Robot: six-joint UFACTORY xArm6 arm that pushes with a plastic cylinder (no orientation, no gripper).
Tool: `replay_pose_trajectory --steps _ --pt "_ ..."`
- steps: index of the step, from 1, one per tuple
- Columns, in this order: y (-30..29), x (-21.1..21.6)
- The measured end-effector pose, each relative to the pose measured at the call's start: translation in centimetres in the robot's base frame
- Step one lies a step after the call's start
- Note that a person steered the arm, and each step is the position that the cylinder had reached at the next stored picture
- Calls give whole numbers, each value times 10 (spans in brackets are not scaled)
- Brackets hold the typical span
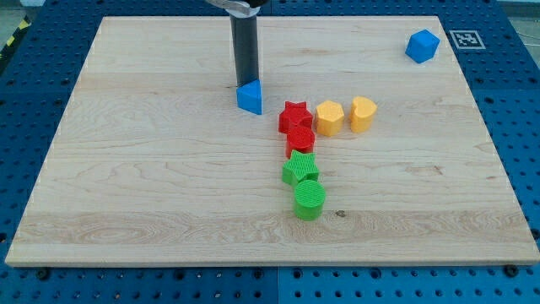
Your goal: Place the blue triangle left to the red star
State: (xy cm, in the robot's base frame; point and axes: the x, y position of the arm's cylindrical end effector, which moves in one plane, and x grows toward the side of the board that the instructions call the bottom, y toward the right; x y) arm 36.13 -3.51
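Observation:
The blue triangle (250, 97) lies on the wooden board (152, 169), up and to the left of the red star (294, 116), with a small gap between them. My tip (246, 84) stands right behind the triangle, at its top edge, touching or nearly touching it. The dark rod rises from there to the view's top.
A red round block (300, 139) sits just below the red star. Below it are a green star (300, 169) and a green cylinder (309, 200). Two yellow blocks (330, 117) (362, 113) lie right of the red star. A blue cube (422, 46) sits at the top right.

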Motion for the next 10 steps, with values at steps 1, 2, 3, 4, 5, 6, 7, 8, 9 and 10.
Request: replay_pose_trajectory --steps 1,2,3,4,5,6,7,8,9,10 --pt "0 18" --pt "0 24" --pt "1 33" --pt "1 36" --pt "2 44" --pt "2 45" --pt "2 50" --pt "2 54" --pt "2 53" --pt "2 17"
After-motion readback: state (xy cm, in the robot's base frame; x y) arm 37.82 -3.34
